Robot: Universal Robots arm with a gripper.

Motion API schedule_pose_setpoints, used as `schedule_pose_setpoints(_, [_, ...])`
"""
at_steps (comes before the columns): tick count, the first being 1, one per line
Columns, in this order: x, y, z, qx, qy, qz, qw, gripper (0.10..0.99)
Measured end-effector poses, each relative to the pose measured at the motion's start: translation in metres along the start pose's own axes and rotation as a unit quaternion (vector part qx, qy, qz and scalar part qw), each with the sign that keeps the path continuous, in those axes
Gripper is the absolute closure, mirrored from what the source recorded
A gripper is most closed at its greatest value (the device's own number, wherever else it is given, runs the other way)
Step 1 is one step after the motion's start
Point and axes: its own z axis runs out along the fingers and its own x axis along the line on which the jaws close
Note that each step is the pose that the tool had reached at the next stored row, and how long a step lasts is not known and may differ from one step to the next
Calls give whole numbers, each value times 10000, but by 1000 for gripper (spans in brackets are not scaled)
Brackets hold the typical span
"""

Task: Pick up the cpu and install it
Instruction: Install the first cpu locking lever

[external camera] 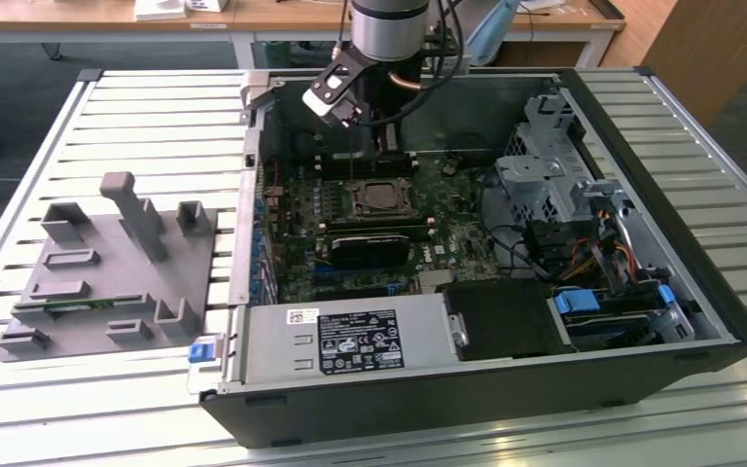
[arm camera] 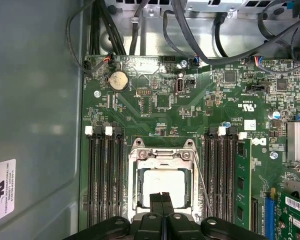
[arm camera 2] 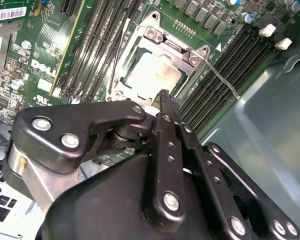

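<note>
In the exterior view the gripper (external camera: 376, 146) hangs inside the open computer case (external camera: 633, 156), just above the cpu (external camera: 379, 197) seated in its socket mid-motherboard (external camera: 299, 209); a grey fixture tray (external camera: 101, 268) lies on the slatted table (external camera: 36, 136); in the second wrist view the cpu (arm camera 2: 152, 75) sits just beyond the clenched, empty fingertips (arm camera 2: 165, 97); in the first wrist view the cpu (arm camera: 162, 185) lies square in its socket frame (arm camera: 162, 155), partly under the fingertips (arm camera: 161, 200), memory slots (arm camera: 104, 175) flanking.

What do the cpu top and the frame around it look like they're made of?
The cpu top looks like matte, pale silvery metal with a soft sheen. The frame around it looks like bright bare steel: it shows hard glints and screw heads.
</note>
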Motion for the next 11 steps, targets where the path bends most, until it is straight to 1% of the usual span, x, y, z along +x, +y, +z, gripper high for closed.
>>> schedule_pose_setpoints(11, [0, 2, -54, 0, -18, 0, 10000, 980])
